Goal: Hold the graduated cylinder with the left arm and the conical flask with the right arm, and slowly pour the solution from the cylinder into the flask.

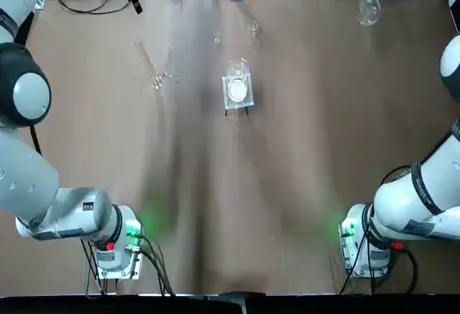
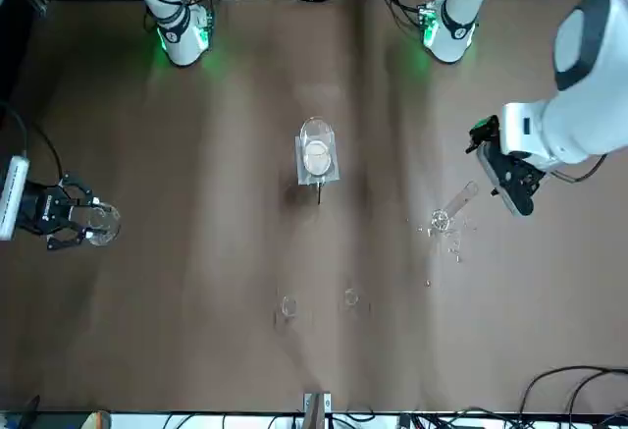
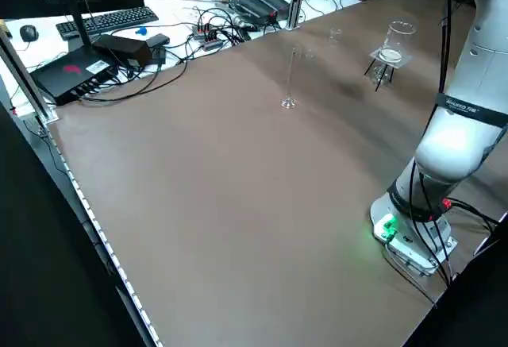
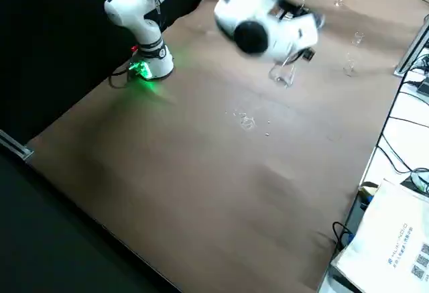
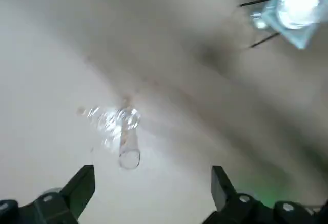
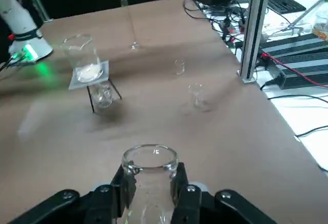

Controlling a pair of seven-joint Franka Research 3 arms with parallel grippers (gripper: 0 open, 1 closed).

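The graduated cylinder (image 1: 147, 62) stands upright on the brown table, left of centre; in the left side view it is a thin clear tube (image 3: 291, 77). My left gripper (image 5: 152, 175) hangs open above and beside it, and the cylinder's mouth (image 5: 128, 158) shows between the spread fingers. In the front view the left gripper (image 2: 515, 193) is just to the side of the cylinder (image 2: 453, 205). My right gripper (image 6: 150, 180) is shut on the neck of the conical flask (image 6: 150, 160) and holds it near the table's far right corner (image 1: 369, 8).
A clear beaker with a white disc (image 1: 238, 88) sits on a small black stand at the table's middle. Two tiny glass pieces (image 1: 253, 28) lie beyond it. Cables and electronics (image 3: 119, 45) line the far edge.
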